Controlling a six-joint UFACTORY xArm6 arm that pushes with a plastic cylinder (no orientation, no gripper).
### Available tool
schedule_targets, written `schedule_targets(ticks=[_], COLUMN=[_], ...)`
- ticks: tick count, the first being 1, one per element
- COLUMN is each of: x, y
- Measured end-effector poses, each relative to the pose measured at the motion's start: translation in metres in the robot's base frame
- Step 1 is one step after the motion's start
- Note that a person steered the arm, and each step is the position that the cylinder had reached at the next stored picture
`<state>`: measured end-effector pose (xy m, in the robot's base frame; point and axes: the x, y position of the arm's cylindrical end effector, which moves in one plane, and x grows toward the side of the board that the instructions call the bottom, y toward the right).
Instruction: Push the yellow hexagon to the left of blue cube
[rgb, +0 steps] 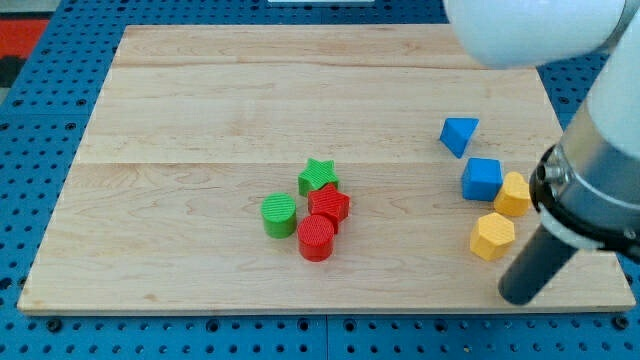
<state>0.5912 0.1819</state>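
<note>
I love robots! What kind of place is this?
Probably a robot lab: a wooden board sits on a blue pegboard bench, with toy blocks like the blue cube, and my tip nearby.

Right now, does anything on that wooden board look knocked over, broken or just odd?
Nothing stands out. The blocks all sit flat on the wooden board: a green and red cluster mid-board, and the blue cube with the yellow hexagon at the view's right. My tip is moving below the hexagon.
</note>
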Motion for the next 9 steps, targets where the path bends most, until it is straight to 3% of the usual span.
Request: schedule_targets(ticks=[2,4,5,6,9], x=[-0.086,-0.128,-0.116,-0.074,-0.059], y=[0.0,0.0,-0.024,-0.035,-0.092])
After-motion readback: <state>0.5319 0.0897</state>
